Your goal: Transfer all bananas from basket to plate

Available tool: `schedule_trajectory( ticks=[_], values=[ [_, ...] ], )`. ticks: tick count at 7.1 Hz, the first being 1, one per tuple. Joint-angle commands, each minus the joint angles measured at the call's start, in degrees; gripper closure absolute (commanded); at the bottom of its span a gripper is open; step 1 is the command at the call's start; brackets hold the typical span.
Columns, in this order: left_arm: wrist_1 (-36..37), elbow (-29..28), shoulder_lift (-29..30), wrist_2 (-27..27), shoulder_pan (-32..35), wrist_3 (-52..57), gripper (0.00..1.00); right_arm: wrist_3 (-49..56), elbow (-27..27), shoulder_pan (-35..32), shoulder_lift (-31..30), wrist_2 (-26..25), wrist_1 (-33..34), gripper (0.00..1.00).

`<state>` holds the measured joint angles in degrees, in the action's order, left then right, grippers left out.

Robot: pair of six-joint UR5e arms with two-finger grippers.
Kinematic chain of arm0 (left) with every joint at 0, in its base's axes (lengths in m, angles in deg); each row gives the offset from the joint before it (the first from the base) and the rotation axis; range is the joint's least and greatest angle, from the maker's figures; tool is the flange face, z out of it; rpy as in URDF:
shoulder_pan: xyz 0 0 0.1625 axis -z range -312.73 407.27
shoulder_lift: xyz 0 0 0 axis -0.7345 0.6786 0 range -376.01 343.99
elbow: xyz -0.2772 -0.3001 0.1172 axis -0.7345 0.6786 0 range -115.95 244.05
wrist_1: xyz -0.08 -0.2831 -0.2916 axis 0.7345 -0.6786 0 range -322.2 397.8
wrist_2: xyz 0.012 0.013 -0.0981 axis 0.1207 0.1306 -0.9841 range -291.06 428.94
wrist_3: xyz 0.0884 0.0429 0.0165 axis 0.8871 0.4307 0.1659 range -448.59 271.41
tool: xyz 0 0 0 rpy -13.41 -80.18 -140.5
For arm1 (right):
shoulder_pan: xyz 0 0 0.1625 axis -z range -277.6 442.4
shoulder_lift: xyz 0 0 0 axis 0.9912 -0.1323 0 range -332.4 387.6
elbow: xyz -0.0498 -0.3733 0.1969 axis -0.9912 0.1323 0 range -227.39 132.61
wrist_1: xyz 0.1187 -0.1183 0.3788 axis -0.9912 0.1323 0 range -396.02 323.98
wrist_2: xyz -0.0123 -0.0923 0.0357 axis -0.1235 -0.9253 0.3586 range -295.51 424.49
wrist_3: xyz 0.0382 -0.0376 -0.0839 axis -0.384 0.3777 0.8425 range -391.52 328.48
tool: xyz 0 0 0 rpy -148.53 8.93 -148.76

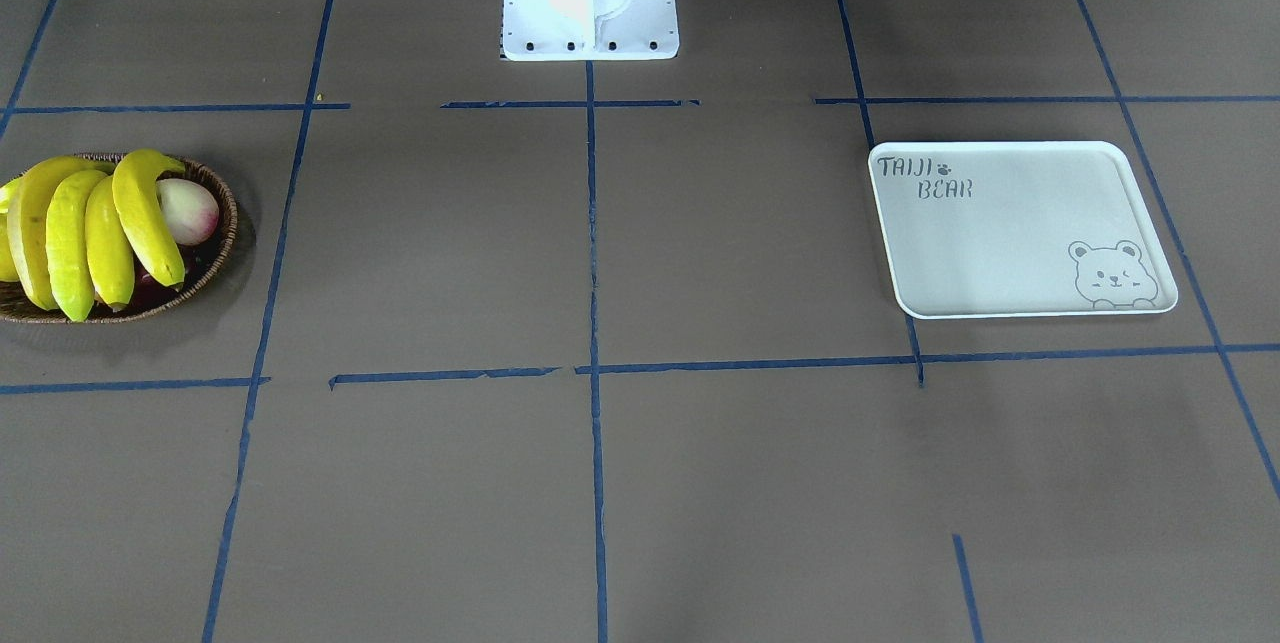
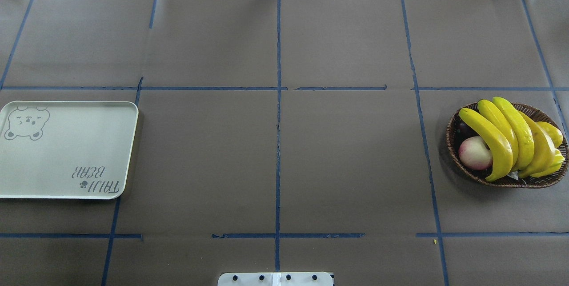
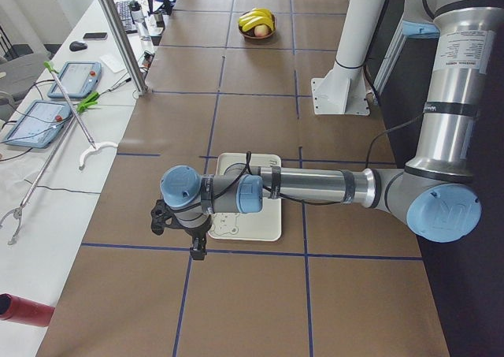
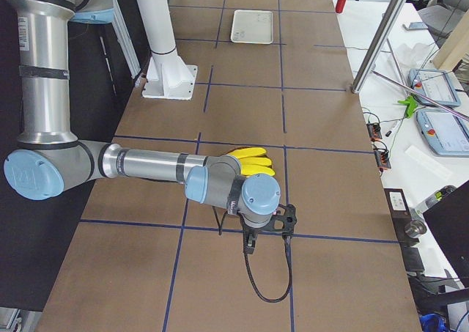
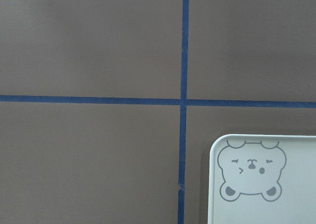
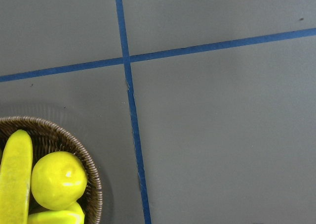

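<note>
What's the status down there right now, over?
Left gripper over plate, right gripper by basket; jaws open. Bananas all in basket, plate bare. Nothing in the way.
</note>
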<state>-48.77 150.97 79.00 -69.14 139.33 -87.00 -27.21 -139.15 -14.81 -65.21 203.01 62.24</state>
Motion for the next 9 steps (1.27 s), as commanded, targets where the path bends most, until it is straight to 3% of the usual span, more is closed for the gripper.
schedule_trajectory(
  ticks=[1, 9],
  values=[
    [0.0, 0.0, 0.0, 0.0, 0.0, 0.0, 0.0, 0.1, -0.1, 0.0, 0.2, -0.1, 0.0, 0.0],
    [-1.4, 0.0, -0.2, 0.0, 0.0, 0.0, 0.0, -0.7, -0.3, 0.0, 0.4, -0.1, 0.0, 0.0]
  ],
)
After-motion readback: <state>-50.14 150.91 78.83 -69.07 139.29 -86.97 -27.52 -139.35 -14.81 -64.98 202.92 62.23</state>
